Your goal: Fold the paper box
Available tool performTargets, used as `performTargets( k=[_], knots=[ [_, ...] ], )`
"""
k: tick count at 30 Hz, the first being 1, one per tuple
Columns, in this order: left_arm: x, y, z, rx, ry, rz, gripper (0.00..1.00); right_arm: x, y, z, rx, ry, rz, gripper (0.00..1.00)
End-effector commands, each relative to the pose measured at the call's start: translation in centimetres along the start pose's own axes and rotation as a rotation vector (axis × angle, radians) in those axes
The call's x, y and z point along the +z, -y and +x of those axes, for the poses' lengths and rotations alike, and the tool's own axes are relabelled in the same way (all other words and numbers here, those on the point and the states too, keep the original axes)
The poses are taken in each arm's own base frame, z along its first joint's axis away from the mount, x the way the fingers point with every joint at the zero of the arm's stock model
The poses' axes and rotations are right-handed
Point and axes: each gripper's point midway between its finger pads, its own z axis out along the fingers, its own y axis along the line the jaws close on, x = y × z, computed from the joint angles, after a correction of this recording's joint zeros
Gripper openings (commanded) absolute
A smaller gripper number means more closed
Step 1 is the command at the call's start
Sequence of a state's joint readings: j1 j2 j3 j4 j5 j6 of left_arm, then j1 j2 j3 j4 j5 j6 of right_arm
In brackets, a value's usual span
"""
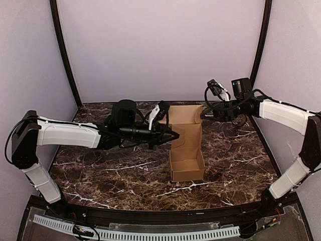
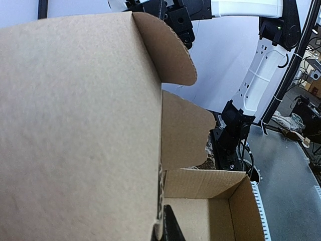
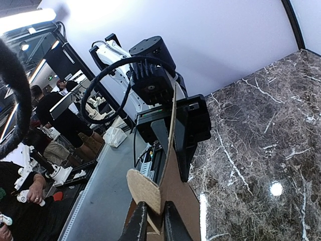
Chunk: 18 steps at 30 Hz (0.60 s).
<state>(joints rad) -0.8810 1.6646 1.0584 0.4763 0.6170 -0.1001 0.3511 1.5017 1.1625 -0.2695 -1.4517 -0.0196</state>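
The paper box (image 1: 186, 160) stands in the middle of the marble table as a brown cardboard tray, its tall back panel (image 1: 185, 116) upright. My left gripper (image 1: 174, 135) reaches in from the left and is shut on the panel's left edge. In the left wrist view the panel (image 2: 80, 130) fills the left half of the picture. One black finger (image 2: 170, 226) lies against its edge, and the other is hidden behind the card. My right gripper (image 1: 206, 111) is at the panel's upper right. In the right wrist view its fingers (image 3: 154, 206) are part open around the rounded tab (image 3: 143, 188).
The dark marble tabletop (image 1: 235, 155) is ringed by white walls and two black curved poles (image 1: 64, 55). The left arm's wrist (image 3: 150, 75) sits just behind the card in the right wrist view. People and gear (image 3: 45, 130) stand beyond the table edge.
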Motion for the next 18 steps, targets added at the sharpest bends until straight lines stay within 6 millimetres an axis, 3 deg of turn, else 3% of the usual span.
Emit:
performTargets(
  k=[1, 10, 18],
  knots=[
    [0.32, 0.48, -0.94, 0.018, 0.01, 0.016, 0.01, 0.74, -0.01, 0.34, -0.003, -0.01, -0.031, 0.11],
    [0.89, 0.4, -0.61, -0.002, 0.006, 0.034, 0.01, 1.32, 0.21, 0.54, 0.021, -0.017, -0.034, 0.18],
    [1.03, 0.21, -0.39, -0.004, -0.009, 0.028, 0.01, 1.59, 0.87, 0.55, 0.022, -0.02, -0.01, 0.0]
  ],
)
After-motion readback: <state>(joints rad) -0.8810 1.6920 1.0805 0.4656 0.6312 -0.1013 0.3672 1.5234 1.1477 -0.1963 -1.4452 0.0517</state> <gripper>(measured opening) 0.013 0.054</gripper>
